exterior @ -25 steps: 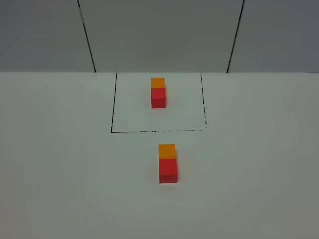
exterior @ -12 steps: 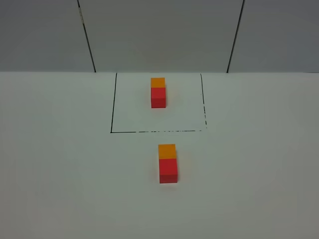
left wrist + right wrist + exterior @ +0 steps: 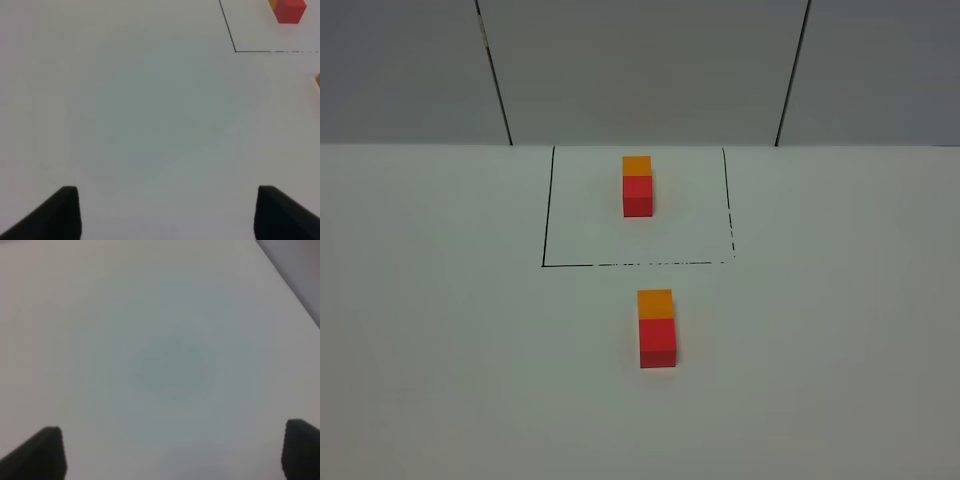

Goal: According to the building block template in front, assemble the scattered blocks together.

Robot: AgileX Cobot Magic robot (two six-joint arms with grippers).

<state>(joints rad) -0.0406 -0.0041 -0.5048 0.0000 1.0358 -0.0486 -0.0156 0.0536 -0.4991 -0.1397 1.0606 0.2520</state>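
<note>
Below black frame: orange cube (image 3: 655, 303) touching red cube (image 3: 658, 343)

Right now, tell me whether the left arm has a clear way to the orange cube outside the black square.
Probably yes. The left gripper is open and empty over bare table, and nothing stands between it and the orange cube, which touches the red cube.

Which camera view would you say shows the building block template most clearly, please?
The exterior high view: the building block template sits whole inside its black square. The left wrist view catches only a cropped corner of it; the right wrist view shows none.
</note>
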